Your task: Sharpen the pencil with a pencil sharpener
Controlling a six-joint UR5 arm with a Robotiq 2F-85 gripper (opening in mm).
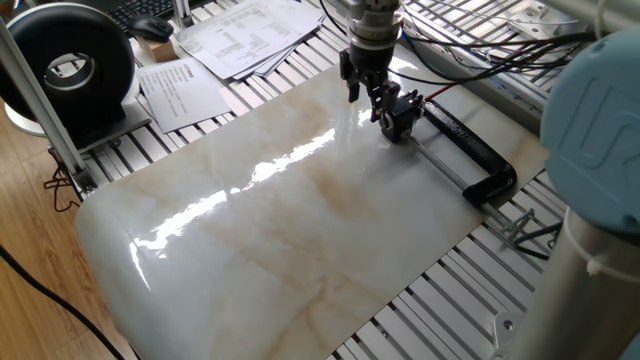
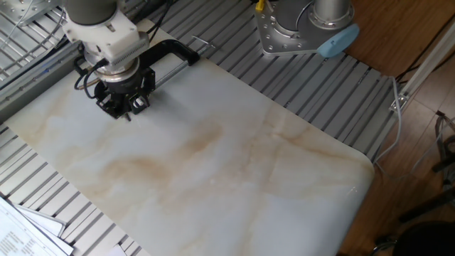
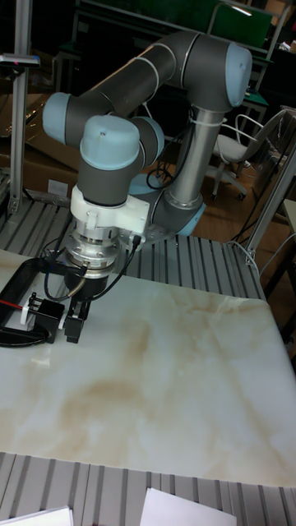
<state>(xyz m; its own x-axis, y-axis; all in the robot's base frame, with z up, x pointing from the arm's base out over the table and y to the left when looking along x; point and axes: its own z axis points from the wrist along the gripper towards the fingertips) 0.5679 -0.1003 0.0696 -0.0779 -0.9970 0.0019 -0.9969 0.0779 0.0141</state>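
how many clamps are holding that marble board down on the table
None in view. The long black C-shaped clamp lies flat on the marble board beside the gripper and the pencil sharpener. Others may sit hidden behind the arm or outside the pictures.

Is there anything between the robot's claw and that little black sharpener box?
Nothing: in the tall fixed view the gripper hangs right beside the pencil sharpener, with only a sliver of bare marble slab between.

one pencil sharpener (image 1: 403, 112) beside the hand (image 1: 362, 84); one black clamp (image 1: 478, 152) just beyond it; one marble worktop (image 1: 280, 230).
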